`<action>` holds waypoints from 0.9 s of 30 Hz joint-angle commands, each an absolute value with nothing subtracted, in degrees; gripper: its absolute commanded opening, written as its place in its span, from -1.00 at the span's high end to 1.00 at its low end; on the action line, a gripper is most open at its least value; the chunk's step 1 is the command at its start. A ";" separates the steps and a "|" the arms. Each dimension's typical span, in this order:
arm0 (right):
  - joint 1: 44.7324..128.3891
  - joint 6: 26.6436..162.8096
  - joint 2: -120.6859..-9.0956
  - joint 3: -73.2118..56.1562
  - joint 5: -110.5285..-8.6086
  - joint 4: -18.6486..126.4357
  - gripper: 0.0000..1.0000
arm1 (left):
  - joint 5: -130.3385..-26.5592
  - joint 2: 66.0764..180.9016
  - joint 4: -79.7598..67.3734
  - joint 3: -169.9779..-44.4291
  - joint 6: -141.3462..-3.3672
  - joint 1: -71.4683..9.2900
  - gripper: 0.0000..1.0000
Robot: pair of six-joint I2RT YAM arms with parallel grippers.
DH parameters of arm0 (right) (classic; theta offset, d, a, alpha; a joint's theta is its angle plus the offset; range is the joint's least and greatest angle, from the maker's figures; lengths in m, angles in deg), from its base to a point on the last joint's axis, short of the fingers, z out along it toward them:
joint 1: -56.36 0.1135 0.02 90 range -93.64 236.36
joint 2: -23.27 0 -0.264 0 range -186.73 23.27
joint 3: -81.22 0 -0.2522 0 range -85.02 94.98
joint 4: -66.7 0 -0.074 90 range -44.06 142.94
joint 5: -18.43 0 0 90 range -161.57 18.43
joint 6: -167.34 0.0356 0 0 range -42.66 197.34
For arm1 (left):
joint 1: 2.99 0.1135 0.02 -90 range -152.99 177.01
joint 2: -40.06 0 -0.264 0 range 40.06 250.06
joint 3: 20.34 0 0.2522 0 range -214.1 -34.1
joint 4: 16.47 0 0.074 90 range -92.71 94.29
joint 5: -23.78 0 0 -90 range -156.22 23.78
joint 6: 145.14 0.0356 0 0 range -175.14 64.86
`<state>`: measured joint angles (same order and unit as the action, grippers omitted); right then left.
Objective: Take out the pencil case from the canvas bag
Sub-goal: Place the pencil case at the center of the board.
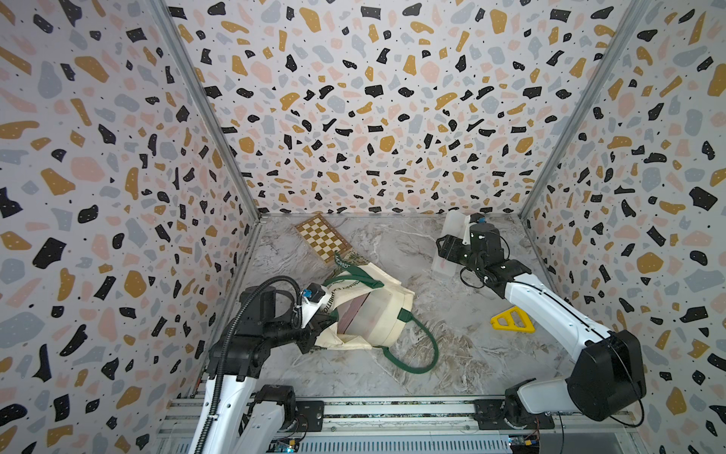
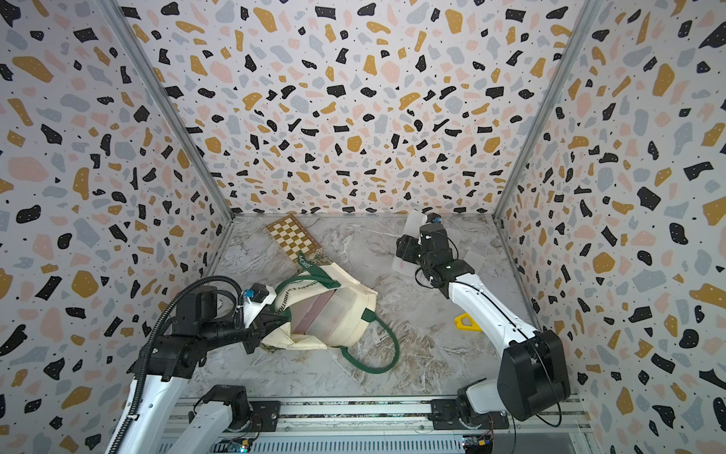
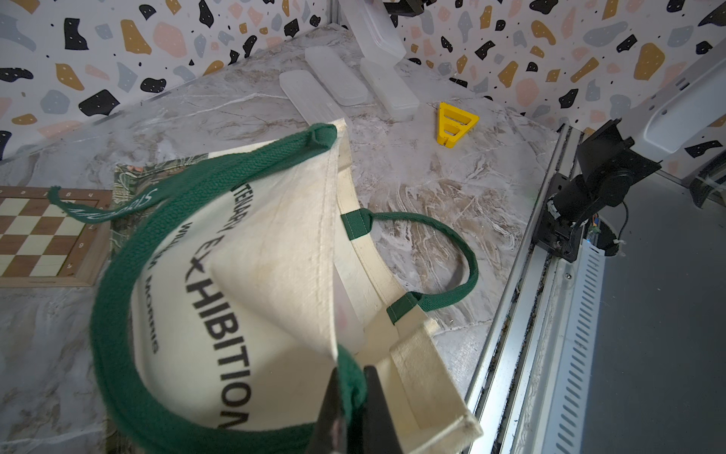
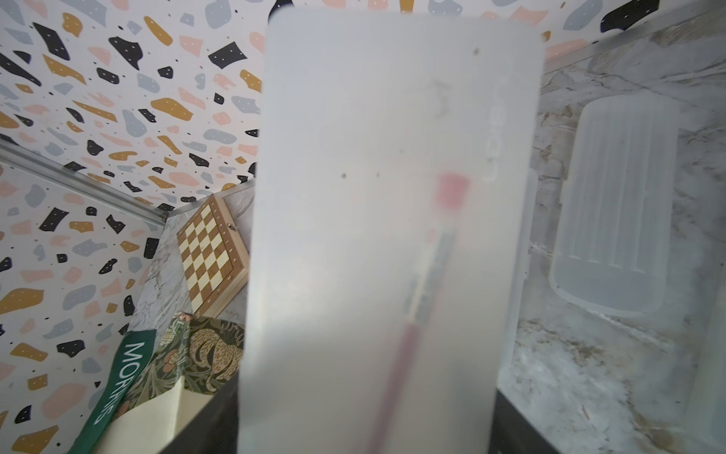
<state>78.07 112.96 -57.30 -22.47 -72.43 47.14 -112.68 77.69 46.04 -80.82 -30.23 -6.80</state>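
The cream canvas bag point(image 1: 387, 314) point(image 2: 345, 318) point(image 3: 275, 255) lies on its side left of the table's middle, mouth open. A frosted shape over something dark red point(image 1: 355, 314) shows inside. My left gripper point(image 1: 320, 326) point(image 2: 275, 320) point(image 3: 351, 393) is shut on the bag's green strap handle point(image 3: 129, 353) at the mouth's near edge. At the back right, my right gripper point(image 1: 450, 251) point(image 2: 408, 249) point(image 4: 365, 424) is shut on a frosted pencil case point(image 1: 444, 269) point(image 2: 404, 264) point(image 4: 393, 196) with a pink pen inside. Whether it touches the table I cannot tell.
More frosted cases point(image 3: 338, 74) point(image 4: 613, 204) lie at the back right next to the held one. A wooden chessboard point(image 1: 322, 238) point(image 2: 294, 236) sits at the back left, touching the bag. A yellow triangular piece point(image 1: 510, 320) point(image 3: 455, 124) lies on the right under the right arm.
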 commanded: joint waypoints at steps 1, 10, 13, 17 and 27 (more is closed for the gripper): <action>76.98 111.63 -58.56 -19.75 -72.87 49.57 -0.33 | -113.73 77.17 44.66 -80.54 -30.26 -6.33 1.00; 75.44 110.92 -65.48 -16.44 -72.88 50.51 -0.33 | -113.68 77.04 44.67 -80.36 -30.31 -6.06 1.00; 75.23 110.74 -68.04 -14.94 -72.80 50.64 -0.33 | -113.48 77.17 44.47 -80.17 -30.16 -6.05 1.00; 75.08 110.89 -71.57 -13.01 -72.86 51.01 -0.33 | -113.24 77.54 44.62 -80.32 -30.20 -5.91 1.00; 75.08 112.49 -80.93 -8.46 -71.30 52.36 -0.33 | -113.56 78.44 44.56 -80.48 -30.53 -5.32 1.00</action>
<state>75.21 111.93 -80.51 -11.42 -72.02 50.44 -113.05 78.30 46.02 -80.73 -30.32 -5.97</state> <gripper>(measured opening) 0.748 0.049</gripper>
